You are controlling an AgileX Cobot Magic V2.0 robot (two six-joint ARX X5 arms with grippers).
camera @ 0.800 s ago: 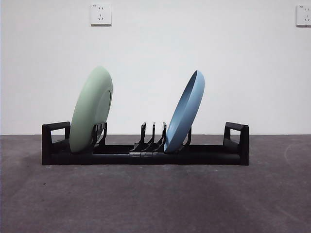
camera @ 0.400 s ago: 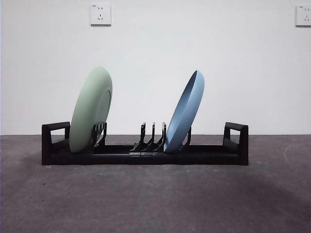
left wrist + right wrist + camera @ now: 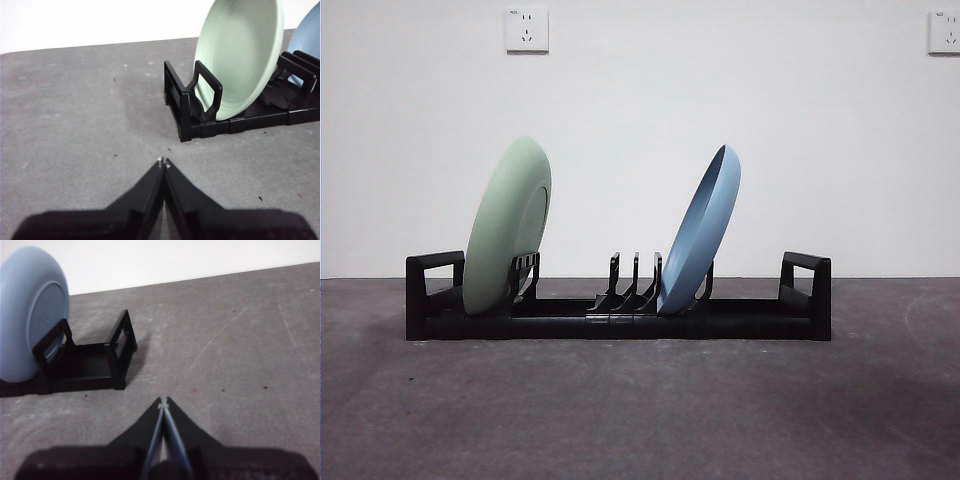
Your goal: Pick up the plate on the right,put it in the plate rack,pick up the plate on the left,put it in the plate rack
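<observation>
Black plastic plate rack (image 3: 620, 312) on grey table (image 3: 640, 410). Green plate (image 3: 507, 226) upright near its left end; blue plate (image 3: 701, 231) leaning in a middle slot. Left gripper (image 3: 163, 162) and right gripper (image 3: 163, 402): jaws pressed together, empty, above the table apart from the rack.

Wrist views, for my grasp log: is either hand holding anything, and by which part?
Nothing is held. The left hand and right hand are both shut on nothing, away from the plate rack.
</observation>
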